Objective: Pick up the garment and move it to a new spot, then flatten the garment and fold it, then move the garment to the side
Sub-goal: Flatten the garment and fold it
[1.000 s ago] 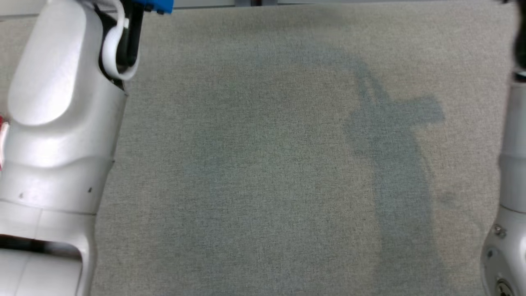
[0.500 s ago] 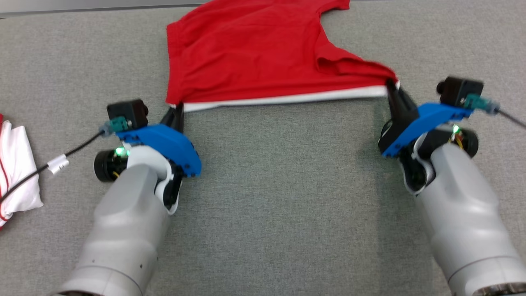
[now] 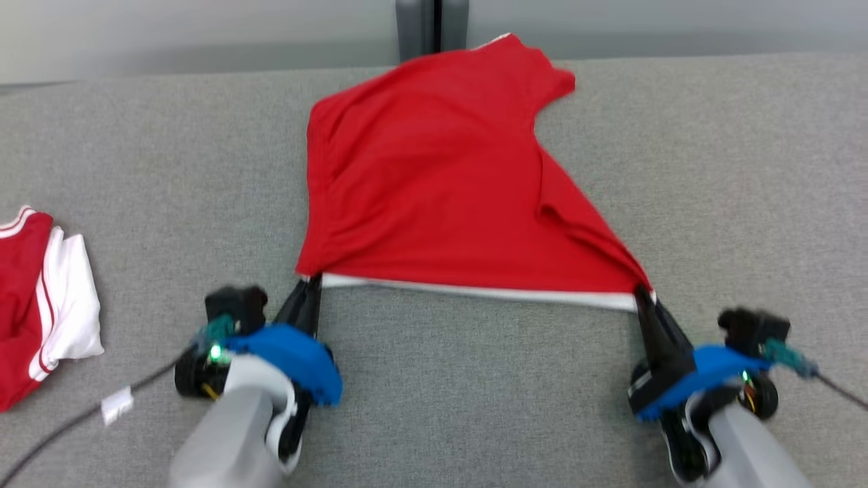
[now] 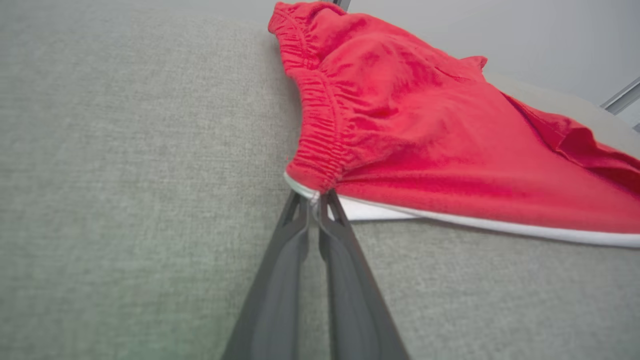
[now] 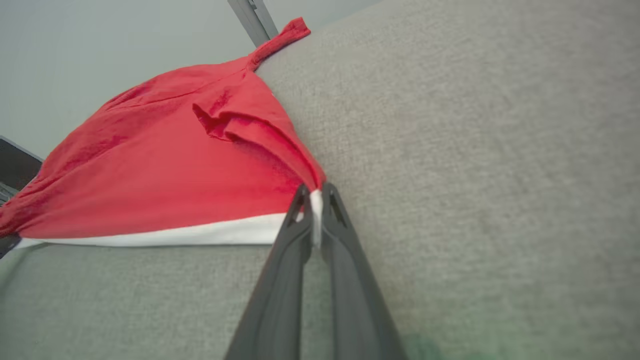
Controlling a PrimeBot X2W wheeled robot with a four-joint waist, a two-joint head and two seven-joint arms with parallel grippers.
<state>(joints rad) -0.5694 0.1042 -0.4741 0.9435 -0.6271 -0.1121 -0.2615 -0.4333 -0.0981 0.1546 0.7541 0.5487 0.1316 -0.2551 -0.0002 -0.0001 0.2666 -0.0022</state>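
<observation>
The garment is red with a white band along its near edge, spread on the grey table and stretched taut between both grippers. My left gripper is shut on the near left corner, by the gathered elastic edge. My right gripper is shut on the near right corner, where the cloth bunches into folds. In the left wrist view the left gripper pinches the white hem. In the right wrist view the right gripper pinches white cloth too. The garment's far end reaches the table's back edge.
A second red and white garment lies folded at the table's left edge. A black cable trails from the left wrist across the grey table. A dark post stands behind the table's far edge.
The head camera has swung: from bare table to the grippers and garment, which now sit lower in view. The garment looks longer and more stretched toward me; both grips are unchanged.
</observation>
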